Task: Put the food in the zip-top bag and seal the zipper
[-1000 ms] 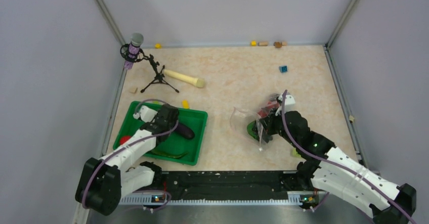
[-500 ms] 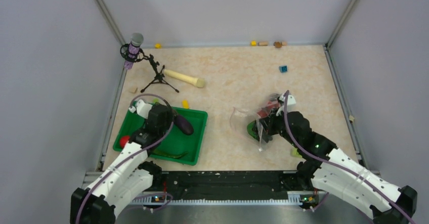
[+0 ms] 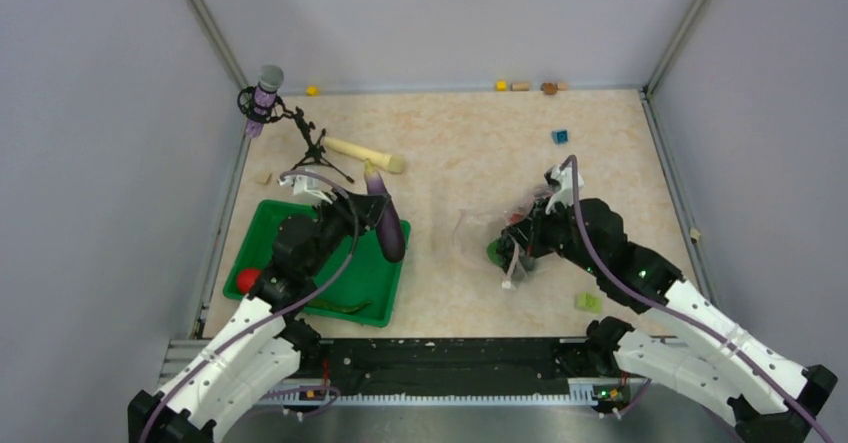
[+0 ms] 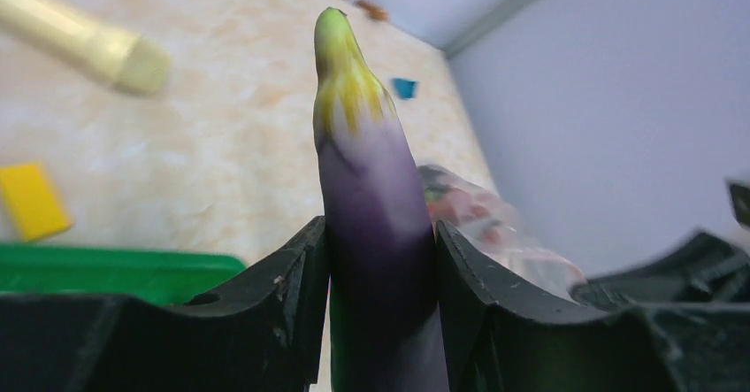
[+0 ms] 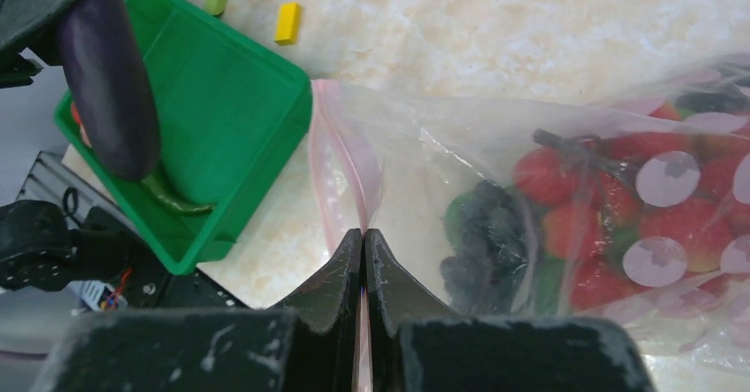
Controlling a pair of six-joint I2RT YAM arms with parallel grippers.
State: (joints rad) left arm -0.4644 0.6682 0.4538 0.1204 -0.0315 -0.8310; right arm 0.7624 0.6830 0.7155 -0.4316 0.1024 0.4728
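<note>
Eggplant in left claw

So, the eggplant is clamped between the two black fingers of the left end effector, seen nearly upright, its yellow-green cap pointed at the top of the frame. A beige marbled counter is spread out behind it. The blurred end of a pale rolling pin is seen top left, a yellow block lower down, and a green tray rim just past the left finger. A small blue block is parked near the grey wall. Right of the eggplant, a clear bag with red bits inside can be made out.
</note>
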